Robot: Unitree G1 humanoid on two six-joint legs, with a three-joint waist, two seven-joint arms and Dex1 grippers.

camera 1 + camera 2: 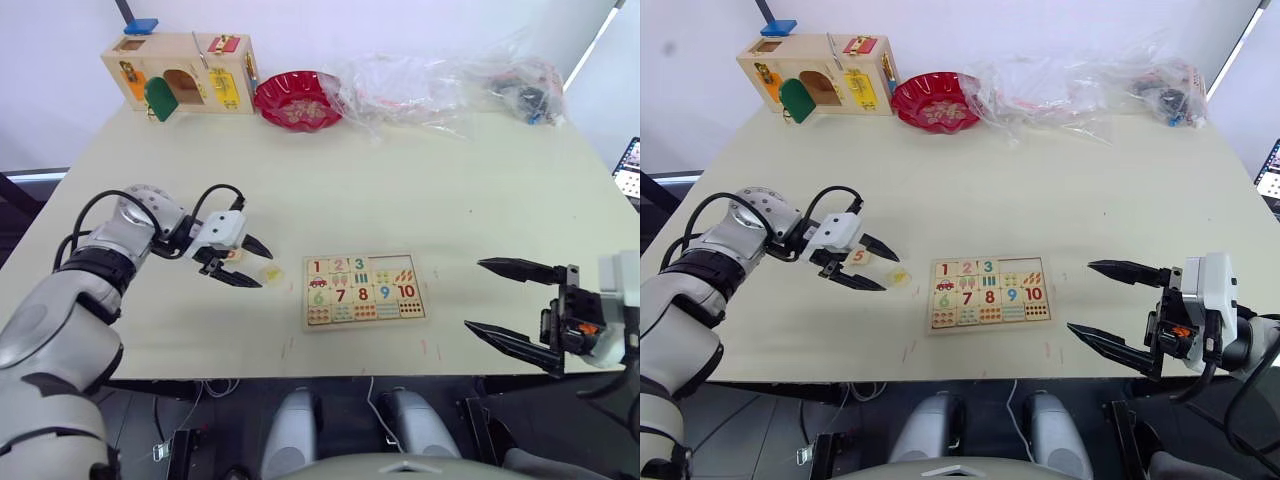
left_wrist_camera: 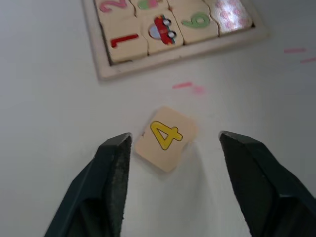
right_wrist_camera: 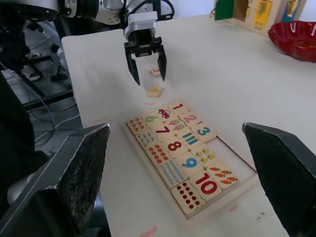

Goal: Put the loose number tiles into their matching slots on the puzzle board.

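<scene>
The puzzle board lies flat near the table's front edge. Tiles 1, 2 and 3 sit in its upper row. The two slots to their right are empty. A loose tile with a yellow 4 lies on the table just left of the board. My left gripper is open, with one finger on each side of that tile and not touching it. A second loose tile with a 5 lies beside the left gripper's fingers. My right gripper is open and empty, right of the board.
At the table's far left stands a wooden box with coloured doors, a blue block on top. A red bowl and crumpled clear plastic bags lie along the back edge.
</scene>
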